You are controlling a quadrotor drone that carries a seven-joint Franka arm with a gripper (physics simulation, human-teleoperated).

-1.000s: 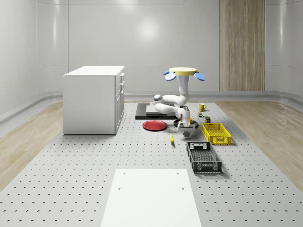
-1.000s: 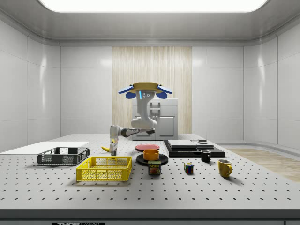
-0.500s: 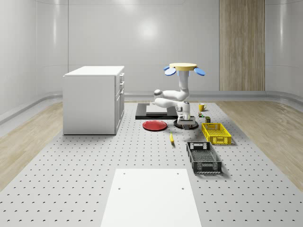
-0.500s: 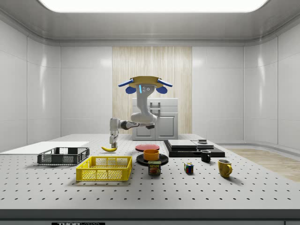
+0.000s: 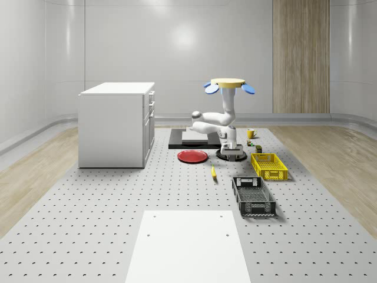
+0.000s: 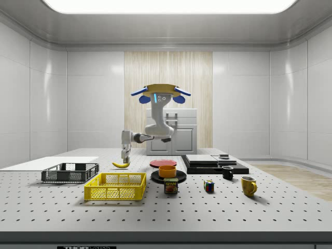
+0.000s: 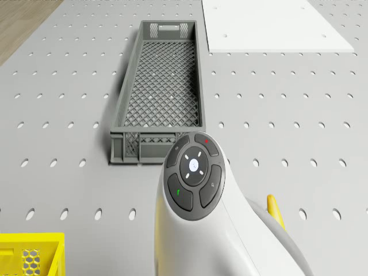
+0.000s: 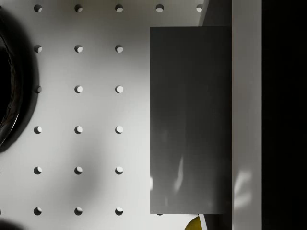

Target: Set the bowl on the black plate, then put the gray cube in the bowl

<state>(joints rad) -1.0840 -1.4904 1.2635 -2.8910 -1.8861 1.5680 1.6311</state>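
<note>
Hand (image 6: 125, 154) hangs wrist-up and pointing straight down, clear of the table (image 5: 88, 200). Cannot tell whether it is spread or pressed together, but it carries nothing.

- Below the hand is bare perforated table. The wrist view has the rim of the black plate (image 8: 7, 96) at one edge and a yellow tip of the banana (image 8: 194, 223) at another.
- In the side view the banana (image 6: 121, 164) lies just under the hand.
- The orange bowl (image 6: 167, 170) sits on the black plate (image 6: 168, 177), to the side view's right of the hand and apart from it.
- Red plate (image 6: 163, 163) lies just behind the black one.

Drone (image 5: 228, 84) hovers high over the table, above the black plate and near the black slab (image 6: 215, 165), with its arm bent down and forward.

Edges and room:
- Yellow crate (image 5: 269, 166) lies close on the whole-scene view's right of the hand.
- Grey mesh crate (image 7: 161, 92) lies further toward that camera.
- Spam can (image 6: 170, 185), Rubik's cube (image 6: 208, 186), black mug (image 6: 227, 172) and yellow mug (image 6: 248, 185) lie beyond the plate.
- White cabinet (image 5: 118, 124) stands well apart, with open table between.
</note>
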